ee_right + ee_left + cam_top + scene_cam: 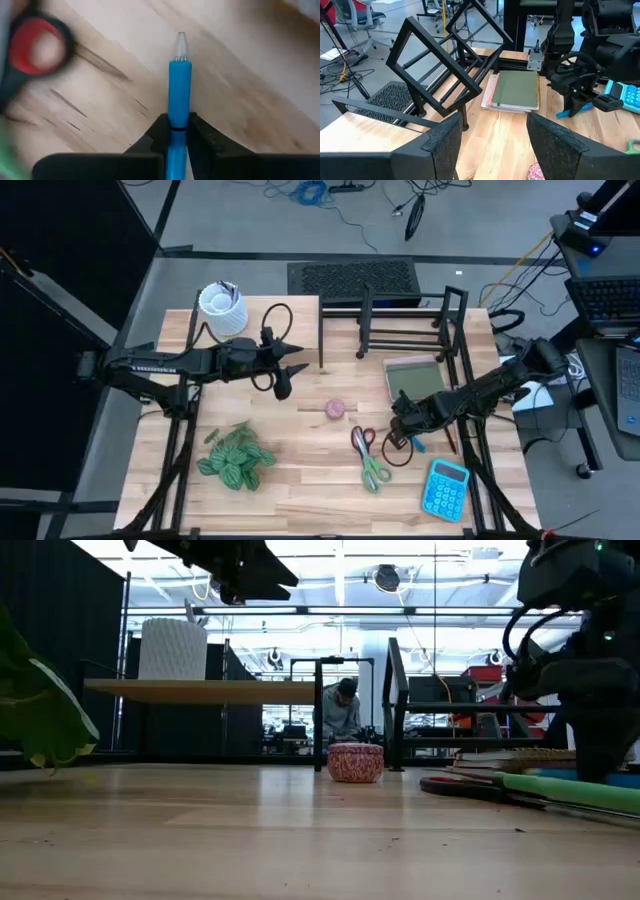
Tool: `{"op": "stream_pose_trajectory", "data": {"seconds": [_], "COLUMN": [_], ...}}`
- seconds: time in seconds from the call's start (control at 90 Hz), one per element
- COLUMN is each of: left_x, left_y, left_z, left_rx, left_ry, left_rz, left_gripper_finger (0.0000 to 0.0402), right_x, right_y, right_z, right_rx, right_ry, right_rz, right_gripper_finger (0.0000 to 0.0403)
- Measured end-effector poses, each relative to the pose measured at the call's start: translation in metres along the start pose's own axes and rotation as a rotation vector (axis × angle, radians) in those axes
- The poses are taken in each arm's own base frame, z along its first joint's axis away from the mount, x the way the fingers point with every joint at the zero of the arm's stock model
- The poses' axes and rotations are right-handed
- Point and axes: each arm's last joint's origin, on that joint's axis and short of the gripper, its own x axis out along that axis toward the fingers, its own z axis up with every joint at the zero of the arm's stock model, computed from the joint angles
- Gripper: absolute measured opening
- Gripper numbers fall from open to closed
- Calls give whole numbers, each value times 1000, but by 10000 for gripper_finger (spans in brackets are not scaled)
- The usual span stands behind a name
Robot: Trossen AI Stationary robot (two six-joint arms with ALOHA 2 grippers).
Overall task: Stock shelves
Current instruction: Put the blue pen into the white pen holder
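Right hand clenched on a blue pen, left hand released above the counter.

My right hand (177,131) sits low right of centre in the high view, pinching the blue pen (179,85) beside red-handled scissors (364,448). My left hand (492,145), fingers spread, hangs left of centre. The pale-wood riser shelf (262,308) lies at upper left carrying a white ribbed cup (222,308); the black wire rack (400,320) stands upper centre, notebooks (414,377) below it. No writing I can read. Light plank counter (300,480); bright workshop and a person (343,712) behind.
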Motion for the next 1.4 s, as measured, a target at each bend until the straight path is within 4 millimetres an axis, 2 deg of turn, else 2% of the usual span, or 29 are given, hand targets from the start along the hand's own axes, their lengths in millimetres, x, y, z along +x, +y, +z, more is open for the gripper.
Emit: {"op": "stream_pose_trajectory", "data": {"seconds": [0.589, 0.978, 1.156, 1.4], "left_x": [0, 0, 0, 0], "left_y": [-1, -2, -3, -4], "left_z": [1, 1, 1, 1], "left_rx": [-4, -55, -55, -54], "left_ry": [-15, -11, -10, -3], "left_rz": [-6, -35, -61, -94], "left_gripper_finger": [209, 209, 209, 209], "right_x": [-6, -13, -20, -39], "right_y": [23, 38, 44, 55], "right_z": [9, 26, 40, 64], "right_rx": [-148, -252, -332, -515], "right_ry": [-148, -310, -436, -742], "right_rz": [231, 377, 455, 563], "right_gripper_finger": [23, 22, 22, 22]}}
